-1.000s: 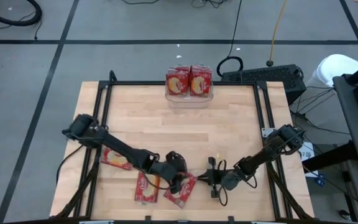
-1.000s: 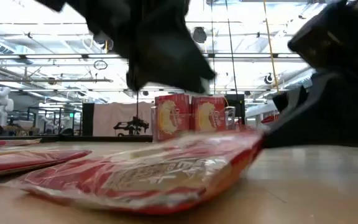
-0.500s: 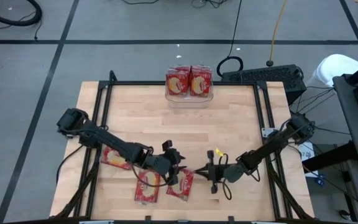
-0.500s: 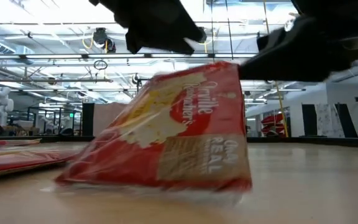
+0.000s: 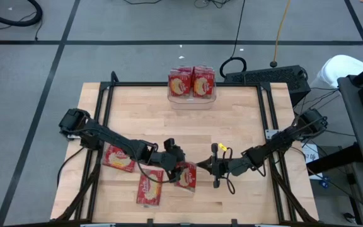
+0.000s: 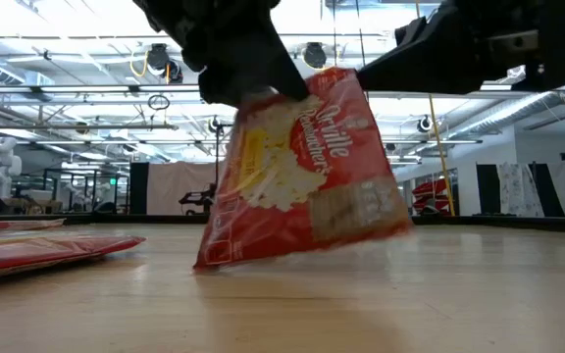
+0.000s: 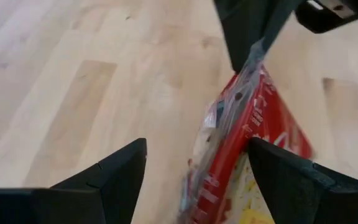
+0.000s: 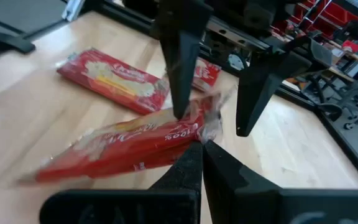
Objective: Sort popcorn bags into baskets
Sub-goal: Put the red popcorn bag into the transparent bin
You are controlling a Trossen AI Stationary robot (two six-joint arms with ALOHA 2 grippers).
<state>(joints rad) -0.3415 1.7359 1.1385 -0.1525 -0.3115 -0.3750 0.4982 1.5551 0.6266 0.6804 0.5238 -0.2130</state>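
A red popcorn bag [image 5: 186,176] hangs on edge above the near middle of the table, with my right gripper [image 5: 199,168] shut on it. My left gripper [image 5: 179,165] is open, its fingers [image 7: 129,168] standing on either side of the bag's upper edge [image 7: 238,118]. Two more popcorn bags [image 5: 120,157] [image 5: 149,189] lie flat at the near left. The clear basket [image 5: 192,96] at the far edge holds upright bags [image 5: 191,82]. My right gripper [image 8: 202,144] pinches the bag's crimped clear end seam [image 8: 211,127] between its two fingertips, coming about level from the table's right. The bag [image 6: 302,176] hangs tilted below the fingers, its lower corner [image 6: 204,263] at or just above the table. My left gripper: whether a finger [image 8: 179,74] touches the bag, I cannot tell.
A black frame rail [image 5: 181,84] runs round the wooden table [image 5: 232,126]. The middle and far right of the tabletop are bare wood. A black case and cables lie beyond the far right corner.
My right gripper has risen and rolled, going a little toward the far edge with the bag's end. The bag, which lay flat on the table, has been tipped up onto its edge and now hangs tilted. My left gripper has come up beside it.
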